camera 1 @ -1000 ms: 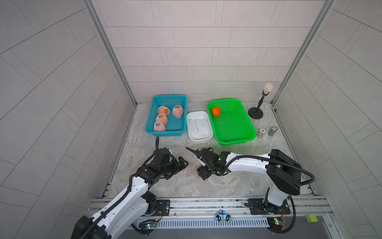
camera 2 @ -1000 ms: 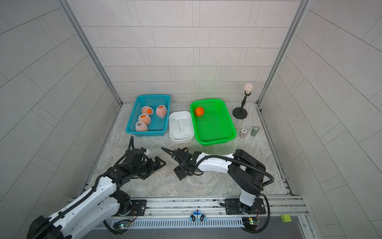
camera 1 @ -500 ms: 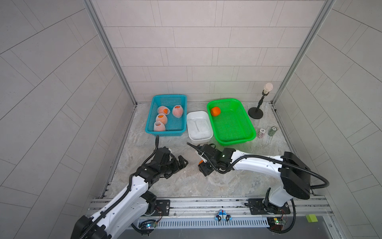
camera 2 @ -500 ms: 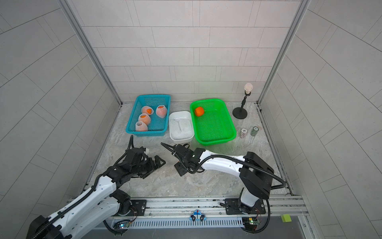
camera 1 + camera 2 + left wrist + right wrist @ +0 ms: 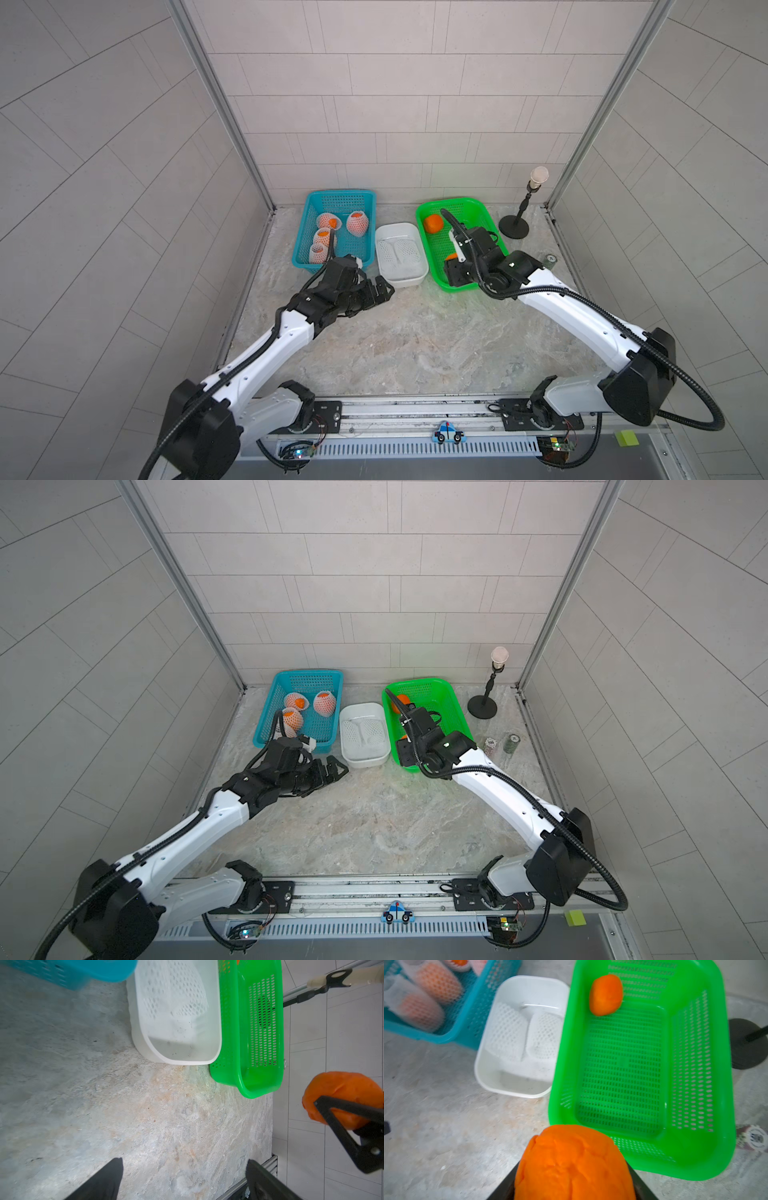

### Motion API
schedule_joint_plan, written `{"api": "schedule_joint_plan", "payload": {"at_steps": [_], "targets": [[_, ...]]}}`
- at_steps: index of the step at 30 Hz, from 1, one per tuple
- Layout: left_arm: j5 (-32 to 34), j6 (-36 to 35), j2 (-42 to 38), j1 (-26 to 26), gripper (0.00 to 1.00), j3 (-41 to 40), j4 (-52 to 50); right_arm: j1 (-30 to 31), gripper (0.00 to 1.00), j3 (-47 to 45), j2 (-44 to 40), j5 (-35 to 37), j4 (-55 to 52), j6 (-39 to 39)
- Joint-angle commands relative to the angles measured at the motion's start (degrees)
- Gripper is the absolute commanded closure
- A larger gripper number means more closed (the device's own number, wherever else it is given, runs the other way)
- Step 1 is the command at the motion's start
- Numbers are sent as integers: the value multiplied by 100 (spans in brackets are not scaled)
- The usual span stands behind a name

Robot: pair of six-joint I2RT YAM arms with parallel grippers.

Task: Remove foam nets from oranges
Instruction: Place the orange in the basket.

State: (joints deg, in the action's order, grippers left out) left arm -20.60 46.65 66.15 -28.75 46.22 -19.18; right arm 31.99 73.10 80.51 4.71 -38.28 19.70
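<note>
I've swung my right claw point(image 5: 454, 267), gripping the bare orange point(image 5: 572, 1164), from mid-desk point(image 5: 415, 332) across to hang over the green basket's point(image 5: 455, 203) near end.

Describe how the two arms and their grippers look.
The left arm and right arm have white link shells with black joints and shoulder housings. A black corrugated cable runs along each. The left gripper and right gripper are black, with tapered triangular open-frame fingers. Each wrist housing bears a small pale mark.
</note>
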Motion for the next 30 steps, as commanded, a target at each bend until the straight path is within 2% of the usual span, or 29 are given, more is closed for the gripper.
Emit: {"api": "schedule_joint_plan", "payload": {"at_steps": [1, 6, 15, 22, 30], "targets": [[-32, -294, 465, -78, 0, 418, 116, -450, 49, 258, 477, 49, 107, -279], [-9, -481, 1000, -78, 0, 782, 86, -912, 49, 1139, 1659, -4, 97, -335], [-10, -900, 1424, -75, 0, 947, 124, -1406, 49, 3220, 3925, 106, -242, -502], [47, -1049, 1585, -69, 0, 1027, 103, -1659, 49, 4632, 5126, 265, -507, -514], [-23, -1081, 1654, -55, 0, 1021, 196, -1789, 49, 5713, 6028, 371, -658, -450]]}}
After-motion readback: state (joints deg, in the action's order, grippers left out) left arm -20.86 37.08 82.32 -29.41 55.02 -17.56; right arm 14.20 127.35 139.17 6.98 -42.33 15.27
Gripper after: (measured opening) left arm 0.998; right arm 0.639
